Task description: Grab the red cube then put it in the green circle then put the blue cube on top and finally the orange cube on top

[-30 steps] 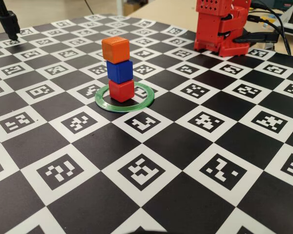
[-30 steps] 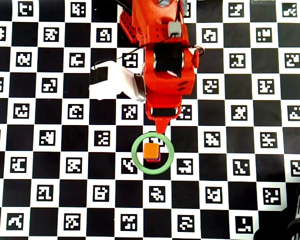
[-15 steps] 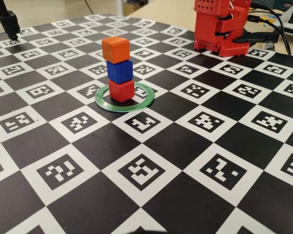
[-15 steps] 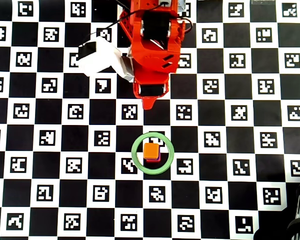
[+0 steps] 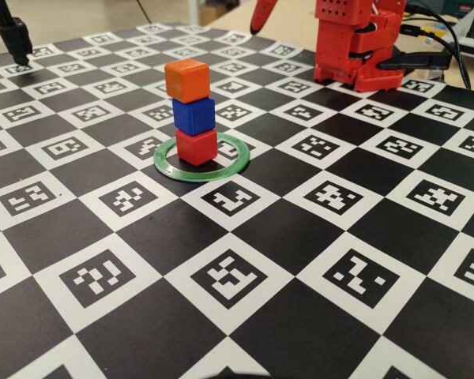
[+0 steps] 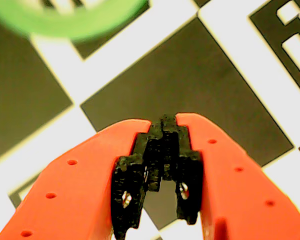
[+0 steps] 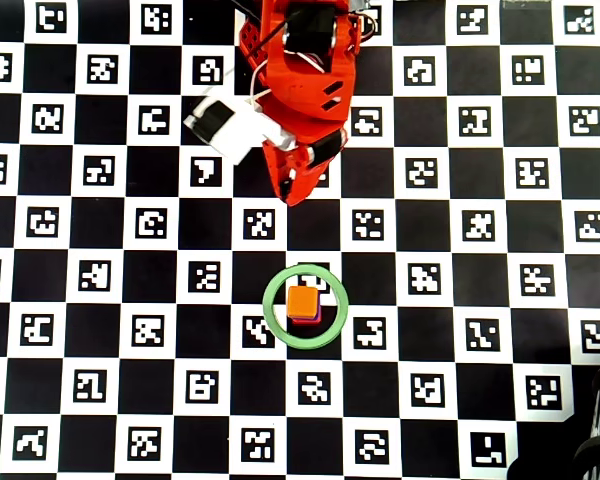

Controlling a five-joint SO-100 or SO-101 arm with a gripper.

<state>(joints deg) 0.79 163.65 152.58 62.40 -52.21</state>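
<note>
A stack of three cubes stands inside the green circle (image 5: 235, 162) (image 7: 274, 322): the red cube (image 5: 196, 147) at the bottom, the blue cube (image 5: 193, 115) on it, the orange cube (image 5: 186, 80) (image 7: 301, 301) on top. From above only the orange one shows fully. My gripper (image 7: 296, 196) (image 6: 162, 120) hangs well back from the stack toward the arm's base, jaws closed together with nothing between them. In the wrist view a blurred arc of the green circle (image 6: 70, 22) lies at the top left. In the fixed view only the gripper's tip (image 5: 260, 16) shows at the top.
The red arm base (image 5: 355, 43) stands at the board's far side with black cables (image 5: 450, 35) beside it. A white wrist camera (image 7: 225, 125) sticks out left of the arm. A black stand (image 5: 14, 35) rises at the far left corner. The checkered marker board (image 5: 245, 276) covers the table.
The gripper has drawn back from the stack toward the base and come down, swinging slightly; its tip now enters the fixed view at the top. The stack has not moved.
</note>
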